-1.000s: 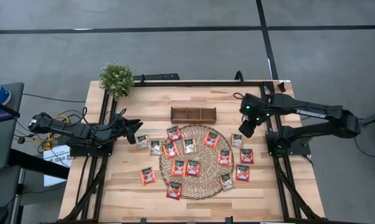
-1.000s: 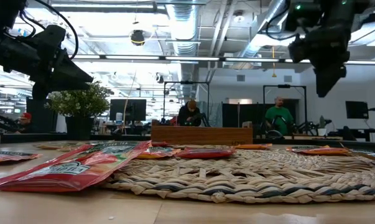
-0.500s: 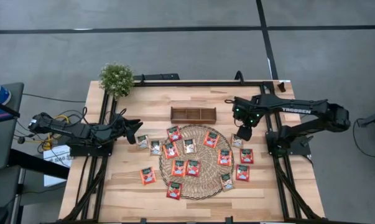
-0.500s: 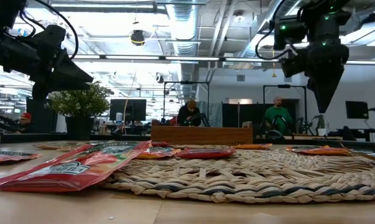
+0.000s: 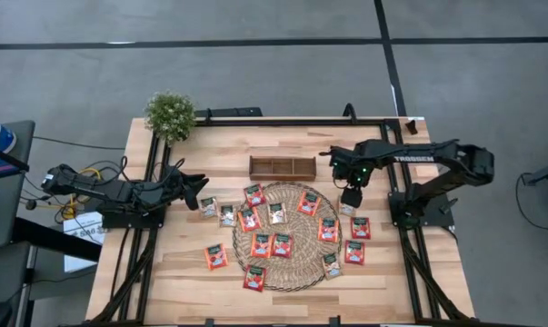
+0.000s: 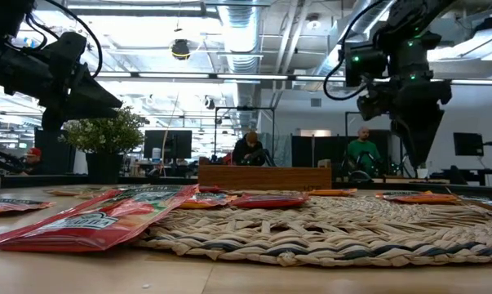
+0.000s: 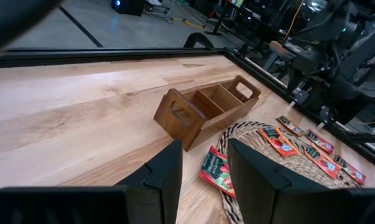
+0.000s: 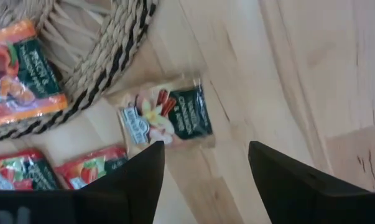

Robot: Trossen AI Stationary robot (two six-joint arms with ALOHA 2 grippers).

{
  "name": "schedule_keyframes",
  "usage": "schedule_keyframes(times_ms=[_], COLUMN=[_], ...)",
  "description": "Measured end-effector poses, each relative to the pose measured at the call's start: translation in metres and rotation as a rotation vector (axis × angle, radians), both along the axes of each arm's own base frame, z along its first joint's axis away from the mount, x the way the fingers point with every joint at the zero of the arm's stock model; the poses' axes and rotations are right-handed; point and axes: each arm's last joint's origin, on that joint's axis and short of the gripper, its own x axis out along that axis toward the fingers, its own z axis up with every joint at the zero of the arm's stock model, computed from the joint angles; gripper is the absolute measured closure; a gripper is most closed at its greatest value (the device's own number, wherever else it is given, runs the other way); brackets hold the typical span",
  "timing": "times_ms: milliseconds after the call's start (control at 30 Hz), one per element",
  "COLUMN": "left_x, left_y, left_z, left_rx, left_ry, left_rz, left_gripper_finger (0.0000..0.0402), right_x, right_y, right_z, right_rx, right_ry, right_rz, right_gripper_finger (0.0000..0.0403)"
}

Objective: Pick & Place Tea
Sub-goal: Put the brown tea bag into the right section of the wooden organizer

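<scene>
Several tea sachets, mostly red-orange (image 5: 309, 203), lie flat on and around a round woven mat (image 5: 297, 274). One pale sachet (image 5: 346, 208) (image 8: 165, 118) rests on the bare wood by the mat's right rim. My right gripper (image 5: 351, 194) (image 8: 203, 186) hangs just above it, pointing down, open, touching nothing. In the low view its tips (image 6: 414, 155) are clear of the table. My left gripper (image 5: 199, 186) (image 7: 203, 180) waits open at the table's left side, holding nothing.
A small wooden divided tray (image 5: 282, 167) (image 7: 206, 112) stands behind the mat toward the far edge. A potted plant (image 5: 170, 115) sits at the far left corner. Bare wood lies along the near edge and behind the tray. People show in the room behind.
My right gripper has come down and a little toward the table's left, still moving over the pale sachet by the mat's right rim. The sachets have not moved.
</scene>
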Motion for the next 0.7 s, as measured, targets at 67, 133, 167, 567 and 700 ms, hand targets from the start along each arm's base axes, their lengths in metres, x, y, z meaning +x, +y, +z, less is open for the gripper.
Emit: schedule_keyframes(times_ms=[67, 133, 167, 567, 700], left_x=[0.0, 0.0, 0.0, 0.0, 0.0], left_y=[0.0, 0.0, 0.0, 0.0, 0.0], left_z=[0.0, 0.0, 0.0, 0.0, 0.0], left_rx=[0.0, 0.0, 0.0, 0.006, 0.005], left_ry=[0.0, 0.0, 0.0, 0.004, 0.004], left_rz=[0.0, 0.0, 0.0, -0.001, -0.001], left_gripper_finger=[0.0282, 0.0282, 0.0282, 0.0282, 0.0282], right_x=[-0.001, -0.005, -0.007, -0.001, 0.003], right_y=[0.0, 0.002, 0.002, 0.003, 0.009], right_z=[-0.009, -0.019, -0.023, -0.038, -0.048], right_rx=[0.005, 0.011, 0.012, 0.04, 0.053], right_ry=[0.009, 0.021, 0.027, 0.1, 0.146], right_rz=[0.0, -0.002, -0.002, 0.008, 0.042], right_gripper_finger=[0.018, 0.018, 0.018, 0.0176, 0.0175])
